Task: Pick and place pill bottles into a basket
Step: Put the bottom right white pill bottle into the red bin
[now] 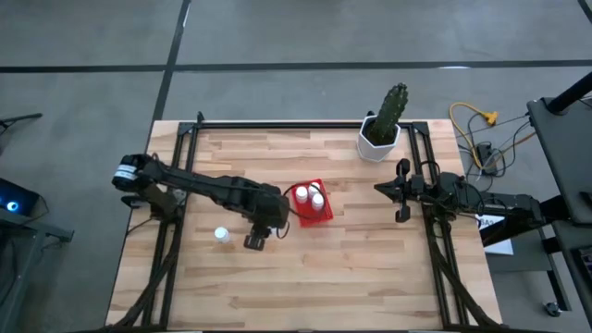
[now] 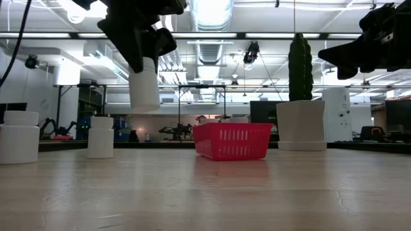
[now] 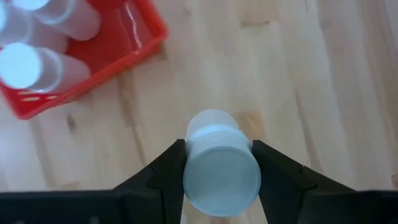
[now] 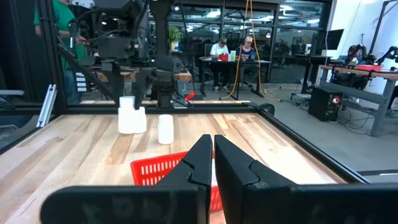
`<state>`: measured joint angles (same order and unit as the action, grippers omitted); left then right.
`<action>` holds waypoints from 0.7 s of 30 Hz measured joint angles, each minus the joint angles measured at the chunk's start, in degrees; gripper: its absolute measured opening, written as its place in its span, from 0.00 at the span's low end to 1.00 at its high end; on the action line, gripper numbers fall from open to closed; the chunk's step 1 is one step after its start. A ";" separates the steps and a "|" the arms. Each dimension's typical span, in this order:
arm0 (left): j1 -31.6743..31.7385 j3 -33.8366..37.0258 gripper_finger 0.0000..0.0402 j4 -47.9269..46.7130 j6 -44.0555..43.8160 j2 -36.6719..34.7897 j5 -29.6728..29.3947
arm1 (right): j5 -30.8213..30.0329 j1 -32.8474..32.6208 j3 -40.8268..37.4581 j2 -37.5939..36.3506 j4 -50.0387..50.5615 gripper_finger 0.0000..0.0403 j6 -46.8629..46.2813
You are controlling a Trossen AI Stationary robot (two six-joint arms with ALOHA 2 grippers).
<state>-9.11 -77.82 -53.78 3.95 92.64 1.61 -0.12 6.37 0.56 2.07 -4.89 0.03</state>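
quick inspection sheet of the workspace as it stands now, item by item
surface: wooden table, bare where seen
job's things: red basket near table middle with bottles standing in it; two pill bottles standing loose on the wood; another bottle held off the table
clutter: potted cactus at the far edge
grippers: left gripper shut on the held bottle, just beside the basket; right gripper shut, empty, waiting at the right side
cables: yellow cable on the floor off the right corner
surroundings: people seated at desks beyond the table
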 joint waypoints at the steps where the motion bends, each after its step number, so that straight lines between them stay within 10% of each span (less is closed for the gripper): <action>1: 0.50 -0.07 0.35 0.00 -0.01 0.00 -0.04 | -0.01 0.00 0.00 -0.01 0.00 0.02 0.00; 21: 5.41 -1.49 0.35 -1.29 2.84 -0.04 -0.18 | -0.02 0.02 0.00 -0.01 0.00 0.02 0.00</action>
<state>-3.71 -79.31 -55.07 6.79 92.60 1.43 -0.14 6.39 0.56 2.07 -4.89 0.03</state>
